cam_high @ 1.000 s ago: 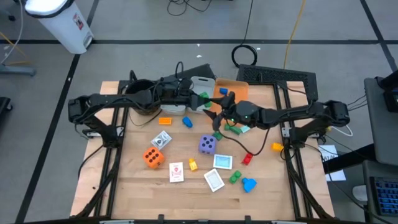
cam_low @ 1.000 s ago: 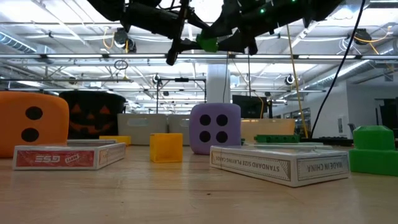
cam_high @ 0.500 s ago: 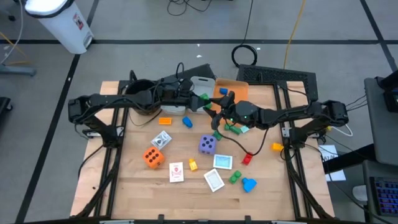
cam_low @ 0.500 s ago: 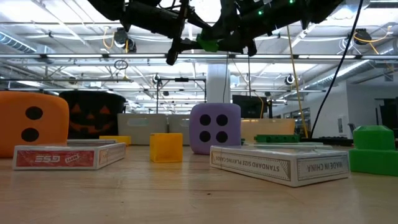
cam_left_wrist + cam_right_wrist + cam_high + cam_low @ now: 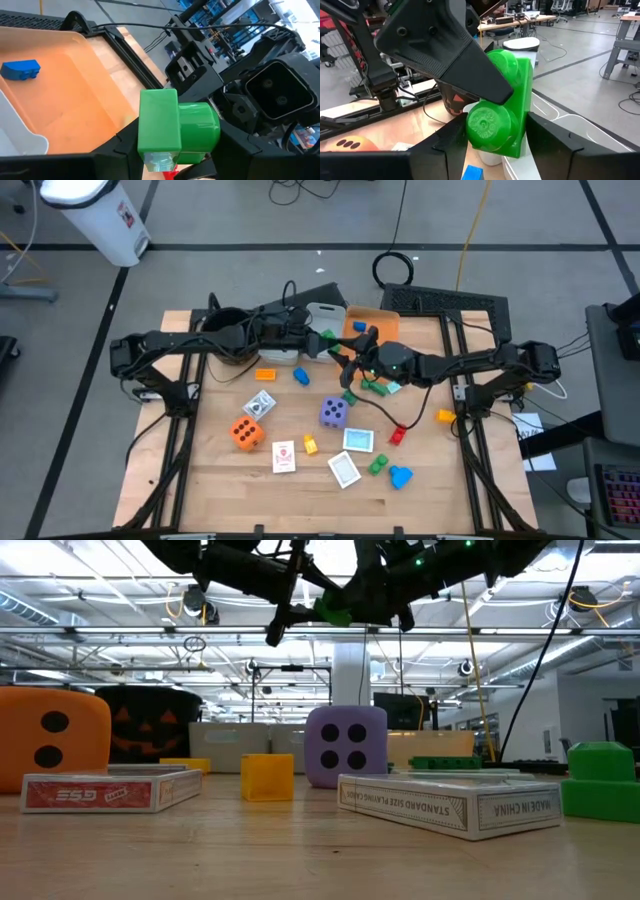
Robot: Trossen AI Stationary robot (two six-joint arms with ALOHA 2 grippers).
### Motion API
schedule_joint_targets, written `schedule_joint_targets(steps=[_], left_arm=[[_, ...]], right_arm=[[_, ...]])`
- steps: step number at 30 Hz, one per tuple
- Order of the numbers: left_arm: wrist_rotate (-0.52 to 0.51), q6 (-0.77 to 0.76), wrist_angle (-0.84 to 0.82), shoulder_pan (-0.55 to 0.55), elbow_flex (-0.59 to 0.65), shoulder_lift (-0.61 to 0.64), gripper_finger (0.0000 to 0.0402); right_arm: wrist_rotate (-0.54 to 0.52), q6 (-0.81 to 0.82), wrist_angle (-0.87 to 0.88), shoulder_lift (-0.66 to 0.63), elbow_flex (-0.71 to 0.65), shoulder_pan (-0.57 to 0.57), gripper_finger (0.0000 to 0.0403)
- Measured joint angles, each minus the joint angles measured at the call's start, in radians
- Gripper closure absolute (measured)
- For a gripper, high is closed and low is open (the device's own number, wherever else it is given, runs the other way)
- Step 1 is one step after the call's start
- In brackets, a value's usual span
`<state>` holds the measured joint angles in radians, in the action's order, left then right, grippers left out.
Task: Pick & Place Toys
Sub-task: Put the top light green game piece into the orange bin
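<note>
A bright green studded block (image 5: 328,337) hangs in the air above the table's far middle, over the front of the grey bin (image 5: 378,320). My left gripper (image 5: 172,152) reaches in from the left and is shut on it. My right gripper (image 5: 495,150) reaches in from the right, level, with its fingers closed against the same block (image 5: 502,105). The low view shows the block (image 5: 333,610) high up between both dark grippers. A blue block (image 5: 20,69) lies in the orange bin. My left gripper pinches the green block (image 5: 170,125) between its two fingers, one at the flat plate side (image 5: 150,142), the other at the stud side. The fingers come nearly level from the table's left. The block is lifted clear. My right gripper has the same block between its two fingers, one beside the near stud (image 5: 482,127), one against the plate's flat back (image 5: 525,115). It comes level from the table's right. The block stays clear of table and bins.
On the wood lie an orange die (image 5: 245,432), a purple die (image 5: 334,412), card boxes (image 5: 284,456) (image 5: 345,470) and small coloured blocks (image 5: 376,386). A grey bin (image 5: 322,315) sits beside the orange one; a black pot (image 5: 150,725) stands at the far left.
My right gripper's fingers have drawn in around the green block, which my left gripper keeps holding in the same spot. Neither arm has travelled.
</note>
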<state>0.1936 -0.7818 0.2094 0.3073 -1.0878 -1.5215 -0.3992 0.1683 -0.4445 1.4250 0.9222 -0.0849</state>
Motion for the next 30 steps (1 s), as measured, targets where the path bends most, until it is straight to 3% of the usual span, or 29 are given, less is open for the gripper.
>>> schedule_joint_targets(steps=[18, 30], left_arm=[[0.049, -0.014, 0.068, -0.004, 0.000, 0.001, 0.0222], [0.057, -0.009, 0.045, -0.004, 0.000, 0.001, 0.0222]], right_arm=[[0.011, 0.000, 0.003, 0.001, 0.000, 0.001, 0.0173], [0.015, -0.001, -0.015, 0.001, -0.001, 0.002, 0.0196]])
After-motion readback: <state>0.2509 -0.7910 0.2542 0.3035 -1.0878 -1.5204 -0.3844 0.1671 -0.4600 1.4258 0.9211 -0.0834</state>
